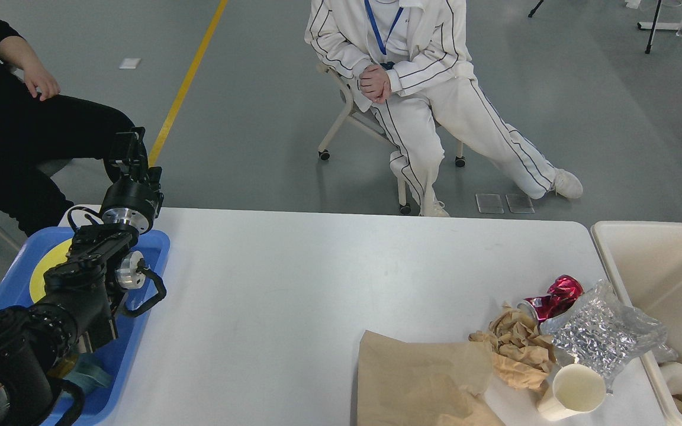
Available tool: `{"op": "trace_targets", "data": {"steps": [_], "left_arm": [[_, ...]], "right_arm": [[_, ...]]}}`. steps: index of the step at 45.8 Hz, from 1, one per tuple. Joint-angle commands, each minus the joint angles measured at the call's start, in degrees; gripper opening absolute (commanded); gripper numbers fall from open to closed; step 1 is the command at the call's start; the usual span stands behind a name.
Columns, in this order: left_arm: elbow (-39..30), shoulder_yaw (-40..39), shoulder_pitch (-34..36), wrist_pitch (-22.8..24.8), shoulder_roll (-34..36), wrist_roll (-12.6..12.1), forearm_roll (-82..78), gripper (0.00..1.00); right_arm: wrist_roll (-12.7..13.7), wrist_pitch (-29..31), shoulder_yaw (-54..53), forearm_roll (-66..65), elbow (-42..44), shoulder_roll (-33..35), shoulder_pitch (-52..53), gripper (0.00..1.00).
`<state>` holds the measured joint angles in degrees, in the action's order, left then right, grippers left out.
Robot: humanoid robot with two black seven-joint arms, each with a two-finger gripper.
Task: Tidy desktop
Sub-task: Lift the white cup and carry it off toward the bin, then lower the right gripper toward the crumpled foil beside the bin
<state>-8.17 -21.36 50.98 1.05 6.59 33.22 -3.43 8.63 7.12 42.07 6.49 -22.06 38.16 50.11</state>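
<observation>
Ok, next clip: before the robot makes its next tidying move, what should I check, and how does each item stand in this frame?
1. Left claw state: cannot tell, seen dark and end-on.
2. Left claw empty: ok.
3. Right arm ready: not ok, not in view.
4. Litter visible on the desktop: ok; crushed red can, crumpled brown paper, clear plastic bag, paper cup, flat brown paper.
5. Beige bin beside the litter: ok.
6. Left arm near the litter: not ok, it is over the blue tray.

The counter (pixel 293 278) is smooth matt white. At lower right lie a creased brown paper bag (pixel 418 378), a glossy crushed red can (pixel 554 299) (metal) and a crinkled shiny plastic bag (pixel 601 331).
</observation>
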Motion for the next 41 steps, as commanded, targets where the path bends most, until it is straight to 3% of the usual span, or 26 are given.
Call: {"op": "trace_targets", "data": {"steps": [1, 7, 16, 22, 26, 27, 32, 41], "left_arm": [[0.0, 0.0, 0.0, 0.0, 0.0, 0.0, 0.0, 0.97], [0.0, 0.0, -0.09, 0.0, 0.0, 0.0, 0.0, 0.97], [0.0, 0.0, 0.0, 0.0, 0.0, 0.0, 0.0, 0.97], [0.0, 0.0, 0.0, 0.0, 0.0, 0.0, 0.0, 0.97], [0.0, 0.0, 0.0, -0.08, 0.0, 0.0, 0.0, 0.97], [0.0, 0.0, 0.0, 0.0, 0.0, 0.0, 0.0, 0.97], [0.0, 0.0, 0.0, 0.0, 0.0, 0.0, 0.0, 0.97], [0.0, 0.0, 0.0, 0.0, 0.0, 0.0, 0.0, 0.97]], "right_arm": [[0.07, 0.7, 0.9, 0.02, -0.52, -2.56, 6.48, 1.0], [0.16, 0.96, 5.55, -0.16, -3.76, -5.72, 16.06, 1.0], [0.16, 2.71, 18.65, -0.16, -16.95, -11.17, 33.29, 1.0], [0.16, 15.88, 22.88, -0.07, -23.02, -14.51, 41.38, 1.0], [0.16, 27.91, 23.15, 0.02, -25.04, -15.57, 45.77, 1.0], [0.16, 35.08, 23.15, 0.1, -26.18, -15.92, 48.57, 1.0], [0.07, 47.52, 23.15, 0.19, -29.08, -16.18, 54.47, 1.0], [0.07, 47.88, 25.78, 0.19, -36.64, -15.13, 67.13, 1.0]]}}
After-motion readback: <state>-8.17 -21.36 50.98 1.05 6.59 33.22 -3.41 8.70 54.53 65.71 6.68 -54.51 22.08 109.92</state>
